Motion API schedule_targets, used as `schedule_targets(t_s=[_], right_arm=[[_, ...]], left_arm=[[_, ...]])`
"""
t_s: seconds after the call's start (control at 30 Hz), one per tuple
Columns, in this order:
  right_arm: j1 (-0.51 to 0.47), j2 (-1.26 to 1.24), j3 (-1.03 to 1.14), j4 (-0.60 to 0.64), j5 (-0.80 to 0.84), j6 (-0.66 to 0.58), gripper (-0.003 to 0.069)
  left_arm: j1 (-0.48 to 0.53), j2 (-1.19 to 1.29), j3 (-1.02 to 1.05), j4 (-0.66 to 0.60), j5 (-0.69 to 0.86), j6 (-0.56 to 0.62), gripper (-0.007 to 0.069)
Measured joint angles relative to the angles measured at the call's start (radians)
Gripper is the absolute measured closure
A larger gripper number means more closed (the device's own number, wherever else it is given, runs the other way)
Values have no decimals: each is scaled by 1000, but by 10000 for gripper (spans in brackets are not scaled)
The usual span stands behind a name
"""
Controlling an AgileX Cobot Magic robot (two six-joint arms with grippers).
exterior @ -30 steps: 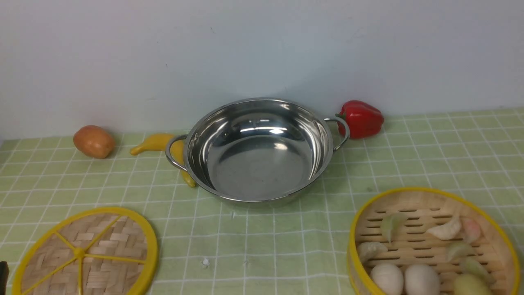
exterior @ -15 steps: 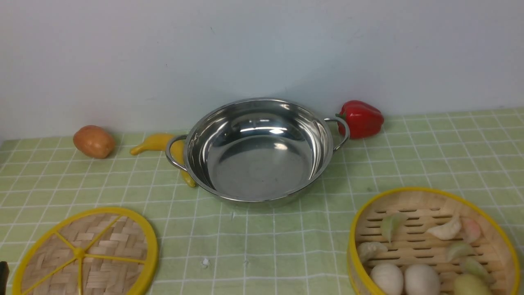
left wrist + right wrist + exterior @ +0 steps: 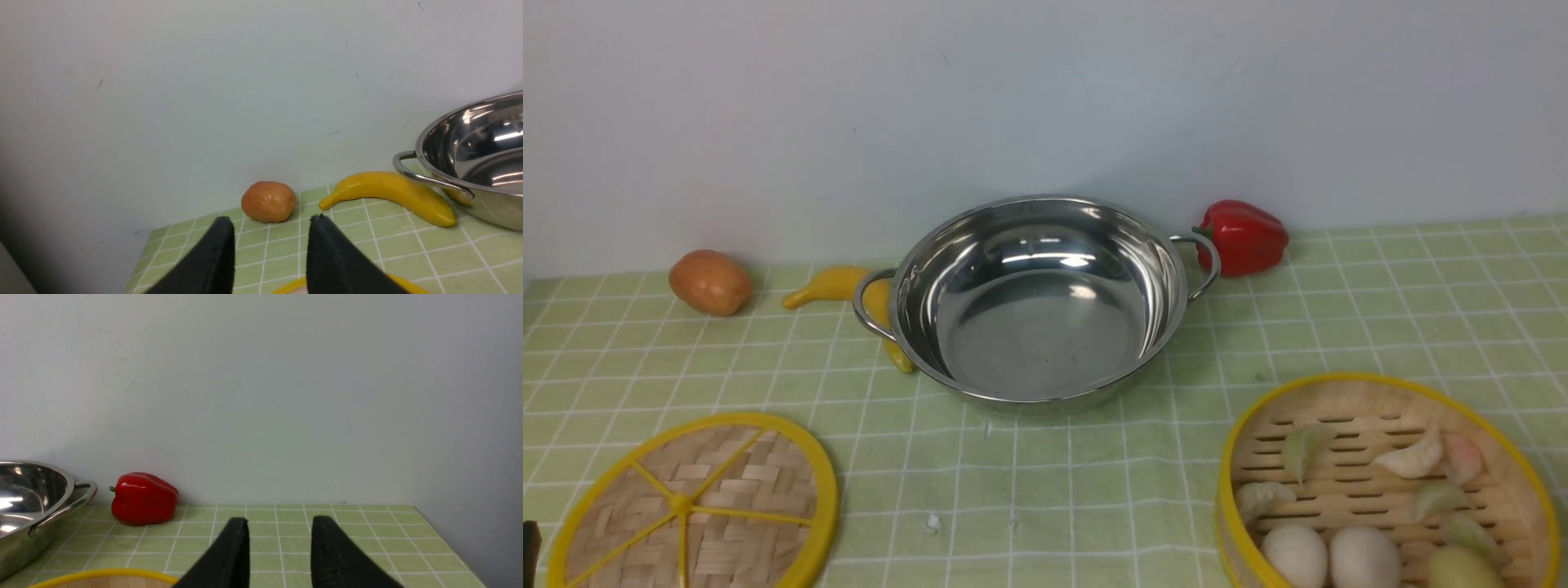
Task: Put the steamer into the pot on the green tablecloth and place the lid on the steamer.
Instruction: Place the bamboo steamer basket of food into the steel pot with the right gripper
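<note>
No change was recorded over the past second: steamer (image 3: pixel 1372 380) sat on green tablecloth (image 3: pixel 1062 490) near-right of empty pot (image 3: pixel 1037 327), lid (image 3: pixel 694 506) near-left, left gripper (image 3: pixel 270 219) and right gripper (image 3: pixel 280 520) both parted, holding nothing, so neither placement was judged begun.

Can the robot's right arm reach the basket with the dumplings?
Probably yes. The steamer sits uncovered on the robot's right, nothing blocks it, and the right gripper is open, empty and close to its rim.

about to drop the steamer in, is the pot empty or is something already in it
Empty. The pot shows only bare shiny steel inside in the front view; the steamer sits apart on the green tablecloth.
</note>
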Motion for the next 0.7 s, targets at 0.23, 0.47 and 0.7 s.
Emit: schedule_targets(t_s=[0.23,0.47,0.7], right_arm=[[0,-1,-57,61,-78,65,419],[0,105,-381,73,244,82,419],[0,219,-578,104,427,54,419]], left_arm=[[0,0,0,0,0,0,382],[0,0,0,0,0,0,382],[0,0,0,0,0,0,382]])
